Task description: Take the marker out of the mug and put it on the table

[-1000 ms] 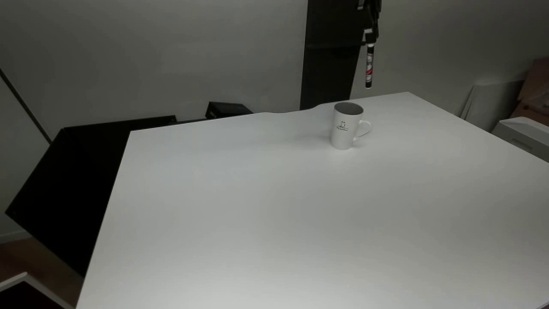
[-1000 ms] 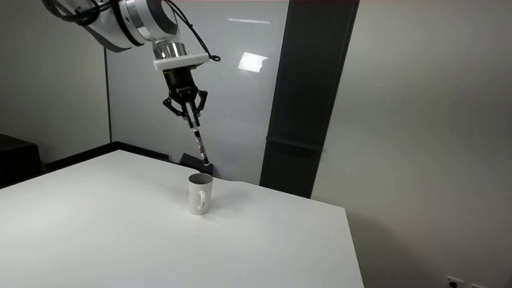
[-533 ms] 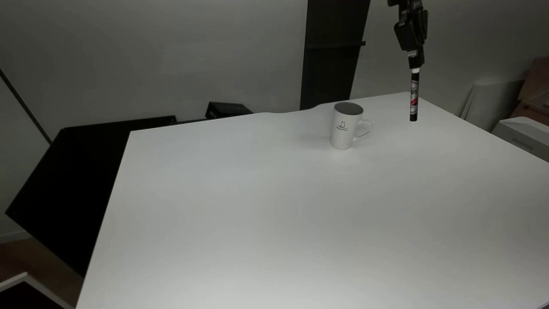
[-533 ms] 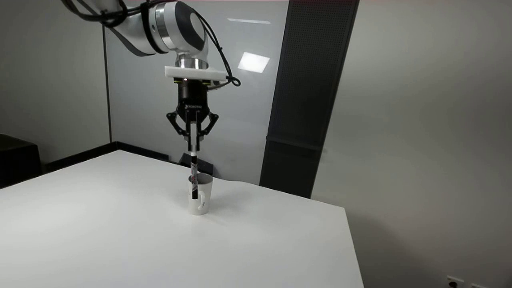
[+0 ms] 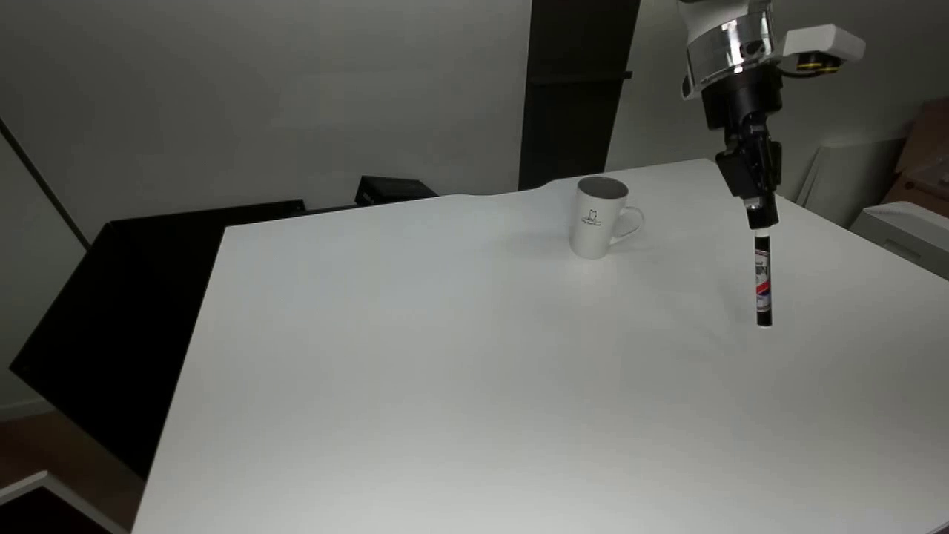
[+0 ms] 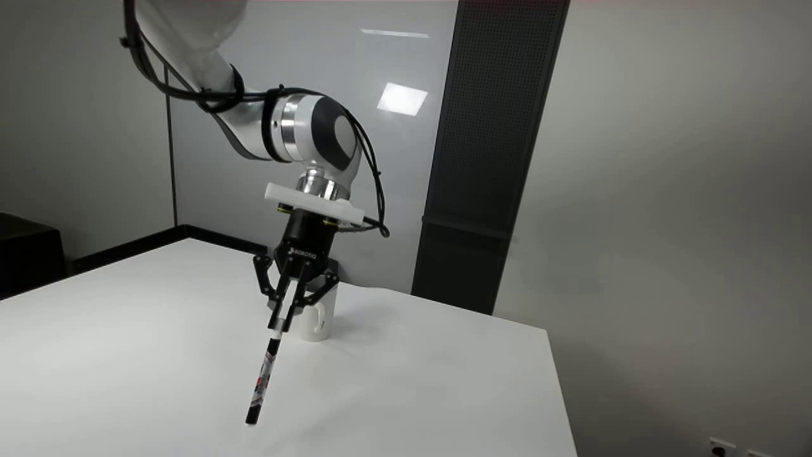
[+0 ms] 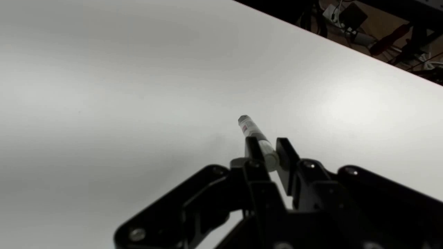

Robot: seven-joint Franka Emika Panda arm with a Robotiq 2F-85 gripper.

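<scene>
My gripper [image 5: 763,220] is shut on the marker, which shows between its fingertips in both exterior views [image 6: 278,325] and in the wrist view [image 7: 267,143]. The marker [image 5: 763,278] is dark with a white, red-marked section and points down below the fingers. It is tilted in an exterior view [image 6: 262,381]; its free end shows in the wrist view [image 7: 250,126]. It hangs above the white table [image 5: 445,371], apart from the mug. The white mug [image 5: 592,222] stands upright, its inside grey; it is partly hidden behind the gripper in an exterior view [image 6: 314,324] and out of the wrist view.
A black surface [image 5: 111,319] lies beside the table. A black box [image 5: 393,189] stands behind its back edge and a light box [image 5: 908,233] beyond its right edge. In the wrist view, cables and clutter [image 7: 356,27] lie beyond the table edge.
The gripper has carried the marker downward and away from beside the mug, over the table. The marker has gone from tilted one way to tilted the other. The mug has not moved.
</scene>
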